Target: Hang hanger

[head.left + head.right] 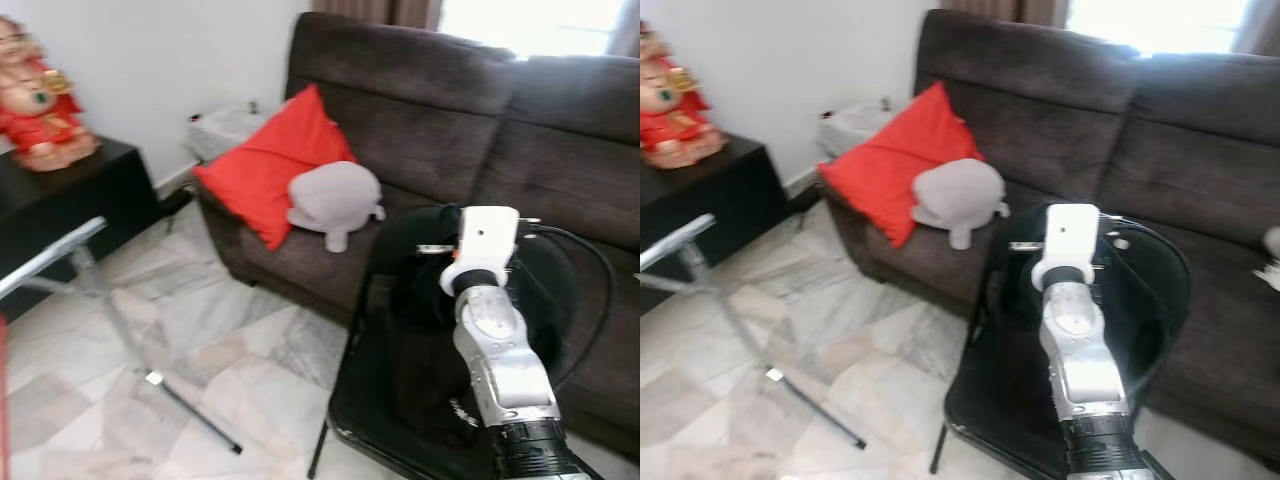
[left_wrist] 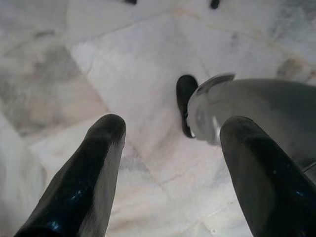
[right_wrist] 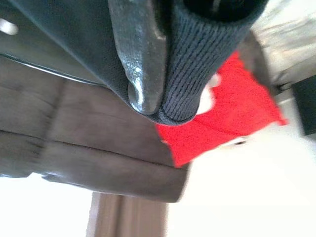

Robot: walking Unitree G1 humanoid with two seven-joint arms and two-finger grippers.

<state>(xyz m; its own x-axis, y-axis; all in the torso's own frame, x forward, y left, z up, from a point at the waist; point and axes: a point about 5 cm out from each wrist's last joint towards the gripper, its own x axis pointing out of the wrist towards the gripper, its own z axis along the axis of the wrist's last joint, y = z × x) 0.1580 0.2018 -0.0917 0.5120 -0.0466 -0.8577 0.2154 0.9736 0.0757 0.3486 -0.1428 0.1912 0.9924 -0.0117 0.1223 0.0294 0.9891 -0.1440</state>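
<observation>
My right arm (image 1: 497,350) reaches forward over a black chair (image 1: 990,400) standing in front of the brown sofa (image 1: 420,90). In the wrist view the right gripper (image 3: 163,94) has its fingers pressed together on a fold of dark knit fabric (image 3: 197,59); I cannot make out a hanger, possibly hidden by the fabric. My left gripper (image 2: 170,163) hangs spread wide above the marble floor (image 1: 200,350). A red cushion (image 1: 270,170) and grey plush (image 1: 335,200) sit at the sofa's left end.

Red cushion (image 1: 268,172), grey plush (image 1: 335,201), dark brown sofa (image 1: 420,90).
</observation>
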